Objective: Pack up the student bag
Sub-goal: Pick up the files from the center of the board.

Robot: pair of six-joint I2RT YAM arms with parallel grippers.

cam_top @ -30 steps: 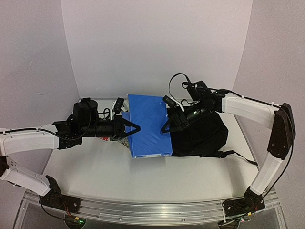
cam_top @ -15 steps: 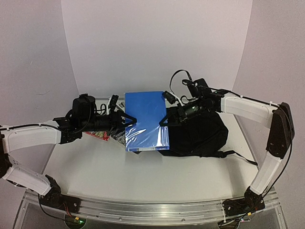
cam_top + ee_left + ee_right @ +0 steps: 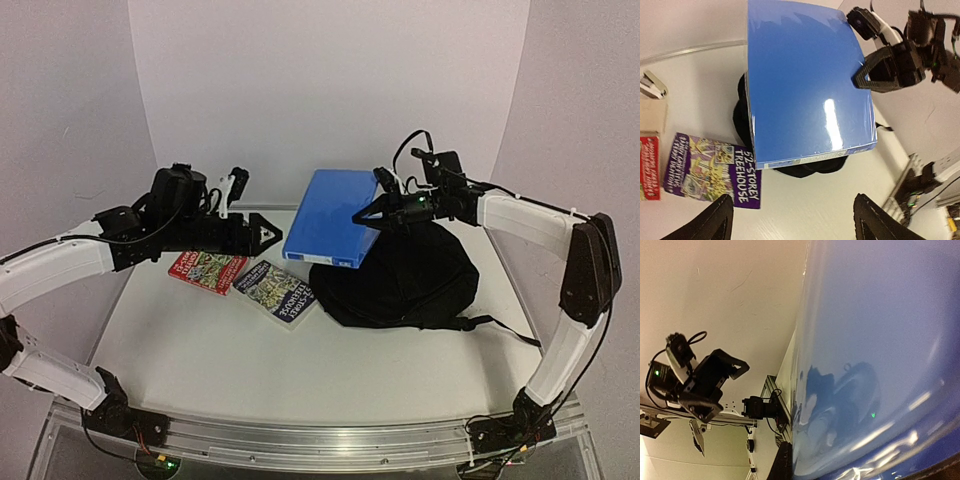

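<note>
The student bag (image 3: 410, 285) is a black, rounded backpack lying on the table at centre right. A large blue book (image 3: 335, 215) hangs tilted above the bag's left side, with my right gripper (image 3: 368, 214) shut on its right edge. In the left wrist view the blue book (image 3: 805, 85) covers most of the bag (image 3: 805, 171), and the right gripper (image 3: 875, 72) pinches the book's right edge. My left gripper (image 3: 265, 232) is open and empty, a short way left of the book. The blue cover (image 3: 880, 350) fills the right half of the right wrist view.
Two books lie flat left of the bag: a red one (image 3: 207, 270) and a purple "52-Storey Treehouse" (image 3: 277, 288), which also shows as the purple book (image 3: 715, 170). A bag strap (image 3: 500, 325) trails right. White walls enclose the table's back and sides.
My left gripper opened, let go of the blue book and drew back left. My right gripper shut on the book and lifted it up and right over the bag, uncovering the two books.
</note>
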